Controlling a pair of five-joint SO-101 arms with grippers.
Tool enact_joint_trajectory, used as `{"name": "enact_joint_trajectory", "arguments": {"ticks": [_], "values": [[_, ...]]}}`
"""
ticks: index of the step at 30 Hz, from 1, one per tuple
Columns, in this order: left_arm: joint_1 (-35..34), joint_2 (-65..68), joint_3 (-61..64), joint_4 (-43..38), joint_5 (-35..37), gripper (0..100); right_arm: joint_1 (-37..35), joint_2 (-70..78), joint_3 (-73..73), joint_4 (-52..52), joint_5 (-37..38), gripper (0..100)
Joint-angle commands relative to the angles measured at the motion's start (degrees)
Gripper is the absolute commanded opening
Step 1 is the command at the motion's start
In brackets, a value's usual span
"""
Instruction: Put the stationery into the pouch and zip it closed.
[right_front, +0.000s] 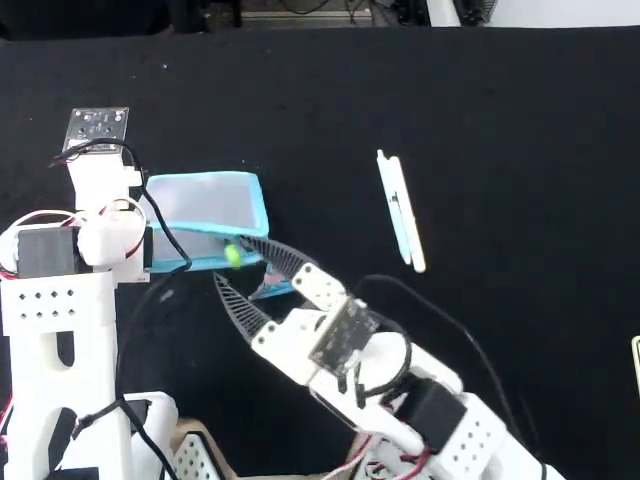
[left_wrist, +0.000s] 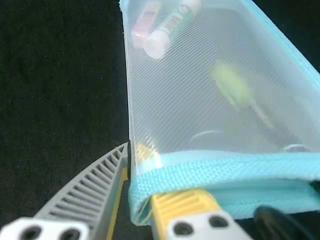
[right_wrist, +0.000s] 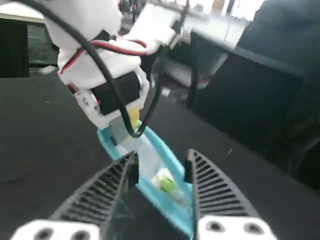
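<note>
- The pouch (right_front: 205, 200) is light blue with a see-through side. It is held up off the table by my left arm.
- Inside the pouch I can see a tube (left_wrist: 167, 27) with a white cap. Just beside it is a pink thing (left_wrist: 141, 22).
- There is also a green thing (left_wrist: 232, 85) in the pouch. It is blurry through the plastic, so I cannot tell what it is.
- I cannot tell if the zip is open or closed.
- My left gripper (left_wrist: 136, 152) is pinching one short end of the pouch. The blue edge sits on my yellow finger, and my grey finger (left_wrist: 95, 192) touches the corner from the other side.
- My right gripper (right_wrist: 161, 156) is partly open and holds nothing. It hangs by the long blue edge of the pouch, near the green thing. In the right wrist view that edge runs between my two dark fingers.
- A white and light blue pen (right_front: 400, 210) is lying on the table outside the pouch. It is well apart from both of my grippers, on the side of the pouch away from my left arm.
- The table (right_front: 470, 90) is black all over.
- Behind the table, the right wrist view shows dark boards (right_wrist: 250, 85) and some desks farther back.
</note>
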Motion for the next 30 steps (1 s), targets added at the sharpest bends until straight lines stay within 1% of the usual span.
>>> {"name": "enact_joint_trajectory", "arguments": {"ticks": [1,6,8,11,13,15,17,20,23,26,30], "values": [[-0.31,0.00,0.40,0.18,0.44,3,-0.62,-0.48,-7.25,4.13,-1.58,16.6],[-0.31,0.00,0.40,0.09,0.44,3,-0.35,-0.48,-11.56,8.44,-1.58,16.4],[-0.31,0.00,0.40,0.09,0.44,3,0.18,-0.48,-13.58,11.25,-1.58,12.5],[-0.31,0.00,0.40,0.09,0.44,3,5.63,-0.66,-16.57,14.51,-1.58,5.7],[-0.31,0.00,0.40,0.18,0.44,3,10.29,-0.48,-18.33,17.49,-2.02,8.9],[-0.31,0.00,0.40,0.18,0.35,3,15.38,-0.48,-19.38,21.01,-2.29,15.6],[-0.31,0.00,0.40,0.18,0.35,3,21.01,-0.40,-19.56,24.44,-4.92,19.9],[-0.31,0.00,0.40,0.09,0.35,3,30.42,-0.04,-18.68,29.10,-8.53,20.1],[-0.31,0.00,0.40,0.09,0.26,3,37.80,3.65,-17.19,30.24,-8.97,20.1],[-0.31,0.00,0.40,0.18,0.26,3,41.76,11.65,-17.36,30.07,-8.97,20.1],[-0.31,0.00,0.40,0.18,0.26,3,42.55,26.15,-22.55,30.07,-9.05,20.1]]}}
